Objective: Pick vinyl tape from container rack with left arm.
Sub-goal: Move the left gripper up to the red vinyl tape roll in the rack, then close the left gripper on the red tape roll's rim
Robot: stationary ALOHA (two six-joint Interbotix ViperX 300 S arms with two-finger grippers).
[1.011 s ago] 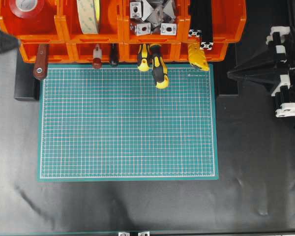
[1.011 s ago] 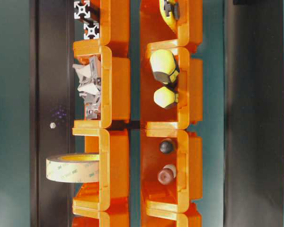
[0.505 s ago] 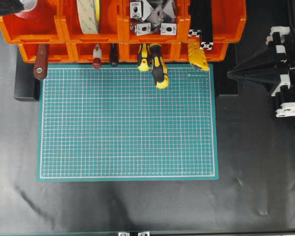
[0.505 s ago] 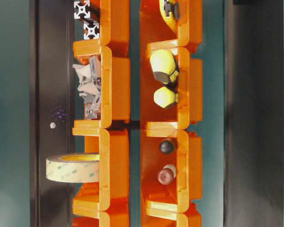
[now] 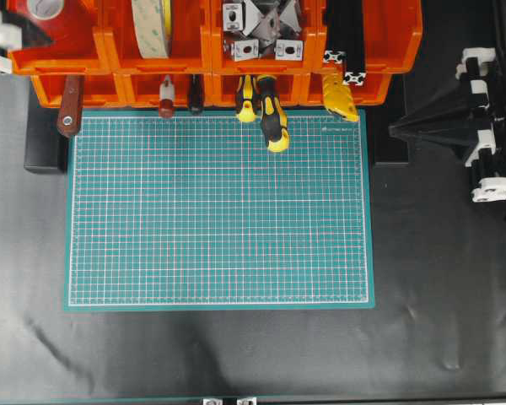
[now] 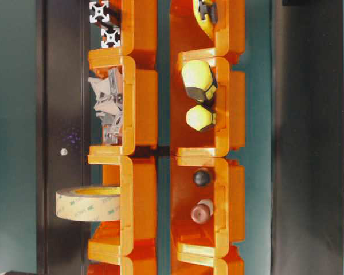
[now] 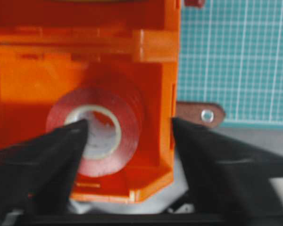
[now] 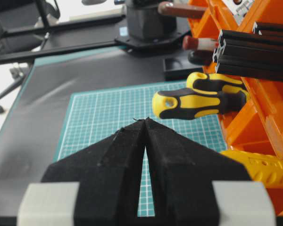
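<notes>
Change: my left gripper (image 7: 127, 141) had swung in over the container rack (image 5: 211, 51) corner bin, jaws now spread wide, holding nothing.
Meaning: I judged the grasp about to begin.
Vinyl tape (image 7: 96, 129): flat in that bin.
Edges: one finger seemed outside the bin wall, blur hindered certainty.
Room: cutting mat (image 5: 219, 207) lay open.
Right gripper (image 8: 145, 123): closed.
</notes>
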